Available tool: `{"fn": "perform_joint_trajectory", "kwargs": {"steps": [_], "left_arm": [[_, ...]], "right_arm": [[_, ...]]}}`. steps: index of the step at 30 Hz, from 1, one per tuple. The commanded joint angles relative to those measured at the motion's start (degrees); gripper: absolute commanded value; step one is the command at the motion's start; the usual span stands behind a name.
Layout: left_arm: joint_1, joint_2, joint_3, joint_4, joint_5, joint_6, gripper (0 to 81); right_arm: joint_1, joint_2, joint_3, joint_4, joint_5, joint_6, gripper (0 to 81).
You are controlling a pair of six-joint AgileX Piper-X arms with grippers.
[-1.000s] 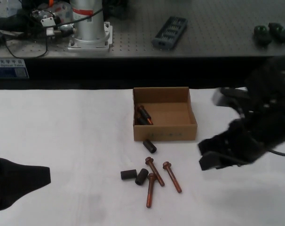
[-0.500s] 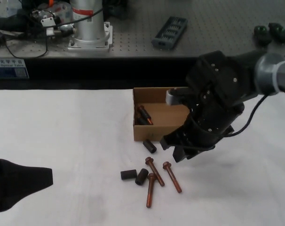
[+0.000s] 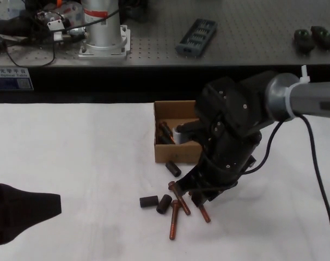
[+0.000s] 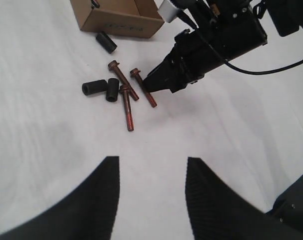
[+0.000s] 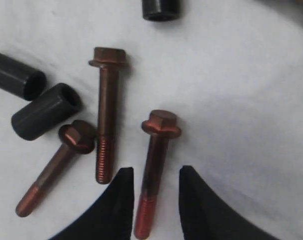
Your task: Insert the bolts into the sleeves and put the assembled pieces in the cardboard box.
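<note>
The right gripper hangs, fingers spread, astride a copper-coloured flanged bolt lying flat, apparently lined up to pinch its shank. Short black tubular sleeves lie just beside, near the brown cardboard box.

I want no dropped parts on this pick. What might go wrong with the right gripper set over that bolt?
1. The right gripper has its open fingers either side of the rightmost bolt, near the threaded end rather than the head. Once lifted, the bolt may tip head-down or slip.
2. The middle bolt lies close beside one finger, so closing could nudge it into the third bolt.
</note>
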Motion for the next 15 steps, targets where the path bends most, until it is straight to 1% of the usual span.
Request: {"fn": "perform_joint_trajectory", "kwargs": {"steps": [1,9,15], "left_arm": [[-0.2,-0.29,-0.64,-0.35,0.35,0.19,31.5],[-0.2,-0.29,-0.64,-0.35,0.35,0.19,31.5],[-0.2,-0.29,-0.64,-0.35,0.54,0.19,31.5]], "right_arm": [[0.23,0.25,-0.62,-0.05,0.06,-0.82,23.5],[0.06,1.05,-0.62,-0.53,0.93,-0.95,23.5],[-0.04,2.4,-0.62,-1.95,2.45,-3.24,23.5]]}}
